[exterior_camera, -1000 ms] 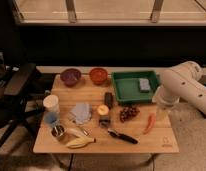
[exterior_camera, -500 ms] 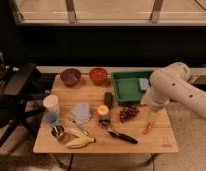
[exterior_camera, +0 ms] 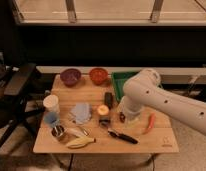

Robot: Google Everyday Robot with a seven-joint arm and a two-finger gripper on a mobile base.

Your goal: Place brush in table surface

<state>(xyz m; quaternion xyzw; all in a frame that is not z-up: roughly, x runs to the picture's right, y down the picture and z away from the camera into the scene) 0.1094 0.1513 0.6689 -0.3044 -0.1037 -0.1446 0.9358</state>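
Note:
The brush [exterior_camera: 122, 135] lies flat on the table surface [exterior_camera: 161, 142] near the front middle, with its black handle pointing right and its paler tip to the left. My white arm reaches in from the right across the middle of the table. My gripper [exterior_camera: 124, 116] is at the arm's lower end, well above the table just behind the brush and to the right of a small can [exterior_camera: 103, 120]. It is mostly in view. Nothing shows in it.
A purple bowl [exterior_camera: 70, 76], an orange bowl [exterior_camera: 98, 75] and a green tray [exterior_camera: 120, 77] stand at the back. A dark block [exterior_camera: 108, 99], an orange fruit [exterior_camera: 102, 109], a blue cloth [exterior_camera: 81, 112], a white cup [exterior_camera: 51, 103], a banana [exterior_camera: 80, 142] and a red pepper [exterior_camera: 150, 122] lie around. A chair [exterior_camera: 16, 90] is at the left.
My arm has swung left and forward from the right edge over the table. It now covers most of the green tray. The brush has not moved.

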